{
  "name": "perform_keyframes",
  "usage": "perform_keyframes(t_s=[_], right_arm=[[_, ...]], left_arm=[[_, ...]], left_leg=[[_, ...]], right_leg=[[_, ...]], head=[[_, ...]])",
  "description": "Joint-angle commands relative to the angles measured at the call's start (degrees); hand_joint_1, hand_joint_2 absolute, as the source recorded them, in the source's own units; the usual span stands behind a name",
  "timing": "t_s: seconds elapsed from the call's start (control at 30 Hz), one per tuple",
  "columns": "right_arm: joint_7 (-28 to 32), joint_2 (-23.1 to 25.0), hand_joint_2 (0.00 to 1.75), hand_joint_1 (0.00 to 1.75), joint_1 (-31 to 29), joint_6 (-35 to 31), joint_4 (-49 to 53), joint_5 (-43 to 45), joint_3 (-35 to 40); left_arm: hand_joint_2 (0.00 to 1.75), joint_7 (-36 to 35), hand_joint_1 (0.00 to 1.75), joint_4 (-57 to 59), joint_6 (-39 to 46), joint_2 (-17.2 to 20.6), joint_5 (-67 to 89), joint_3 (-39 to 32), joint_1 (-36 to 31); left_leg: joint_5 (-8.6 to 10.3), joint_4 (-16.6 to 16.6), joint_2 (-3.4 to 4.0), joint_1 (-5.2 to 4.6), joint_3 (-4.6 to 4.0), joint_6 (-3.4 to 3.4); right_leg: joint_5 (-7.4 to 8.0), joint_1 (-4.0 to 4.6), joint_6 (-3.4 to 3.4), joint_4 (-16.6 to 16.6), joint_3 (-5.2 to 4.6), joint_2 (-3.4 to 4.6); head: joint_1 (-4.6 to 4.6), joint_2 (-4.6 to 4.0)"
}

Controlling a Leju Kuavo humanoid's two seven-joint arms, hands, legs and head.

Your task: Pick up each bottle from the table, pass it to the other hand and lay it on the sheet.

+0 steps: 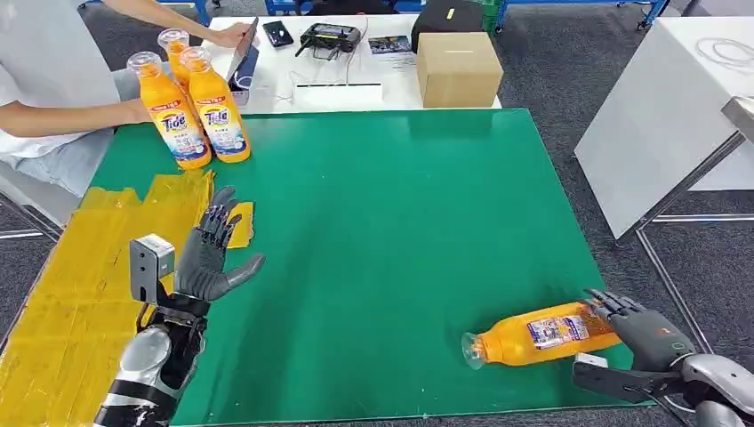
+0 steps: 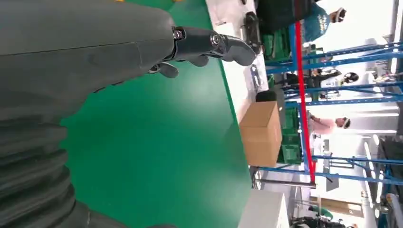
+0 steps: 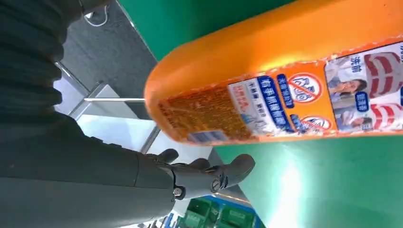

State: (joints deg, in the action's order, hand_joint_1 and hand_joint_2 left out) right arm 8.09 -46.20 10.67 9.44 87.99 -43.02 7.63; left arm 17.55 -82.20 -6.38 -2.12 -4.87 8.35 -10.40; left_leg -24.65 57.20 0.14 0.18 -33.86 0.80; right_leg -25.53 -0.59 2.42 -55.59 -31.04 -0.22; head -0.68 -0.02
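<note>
An orange Tide bottle lies on its side near the front right of the green table top, cap pointing left. My right hand is at its base end with fingers spread, beside the bottle and not wrapped round it. The right wrist view shows the bottle's label close above the dark fingers. My left hand is raised and holds nothing, fingers apart, over the inner edge of the yellow sheet at the left. Three more bottles stand upright at the back left.
A person sits at the back left, one forearm reaching to the standing bottles. Behind the green top are a cardboard box, a black controller and a phone. A white table stands to the right across a floor gap.
</note>
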Motion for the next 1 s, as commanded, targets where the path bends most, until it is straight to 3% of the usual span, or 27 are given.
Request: perform_keyframes(t_s=[0.03,0.5,0.53,0.57,1.0], right_arm=[[0.9,5.4,1.75,0.00,-9.8,-0.3,-10.2,-2.5,9.3],[1.0,9.5,1.75,0.00,-13.9,-1.3,-16.8,-6.1,13.4],[0.7,9.2,1.75,0.66,-14.2,-1.2,-17.4,-6.4,13.7],[0.8,9.1,1.75,1.71,-14.2,-1.2,-17.5,-6.4,13.7],[0.2,8.5,1.75,1.75,-15.2,-1.9,-18.2,-7.1,15.6]], left_arm=[[1.75,-0.4,0.00,4.9,0.1,0.4,-0.6,0.7,-2.6],[1.75,-0.5,0.00,5.6,0.2,0.3,-0.7,0.6,-3.0],[1.75,-0.5,0.00,5.7,0.2,0.3,-0.7,0.6,-3.1],[1.75,-0.5,0.00,5.7,0.2,0.4,-0.7,0.5,-3.1],[1.75,-0.7,0.00,4.7,-0.4,0.5,-1.4,0.8,-1.9]], left_leg=[[-0.03,-0.1,0.06,0.13,0.32,-0.05],[-0.03,-0.1,0.06,0.11,0.25,-0.04],[-0.05,-0.1,0.06,0.12,0.33,-0.04],[-0.02,-0.1,0.02,0.10,0.22,-0.04],[-0.01,-0.1,-0.02,0.08,0.32,-0.03]], right_leg=[[0.05,0.13,-0.08,0.3,0.37,0.08],[0.05,0.11,-0.06,0.2,0.31,0.07],[0.04,0.12,-0.08,0.3,0.39,0.08],[0.03,0.11,-0.06,0.2,0.28,0.03],[0.02,0.08,-0.06,0.2,0.39,-0.01]], head=[[0.02,0.00],[0.02,0.00],[0.02,0.00],[0.02,0.00],[0.02,0.00]])
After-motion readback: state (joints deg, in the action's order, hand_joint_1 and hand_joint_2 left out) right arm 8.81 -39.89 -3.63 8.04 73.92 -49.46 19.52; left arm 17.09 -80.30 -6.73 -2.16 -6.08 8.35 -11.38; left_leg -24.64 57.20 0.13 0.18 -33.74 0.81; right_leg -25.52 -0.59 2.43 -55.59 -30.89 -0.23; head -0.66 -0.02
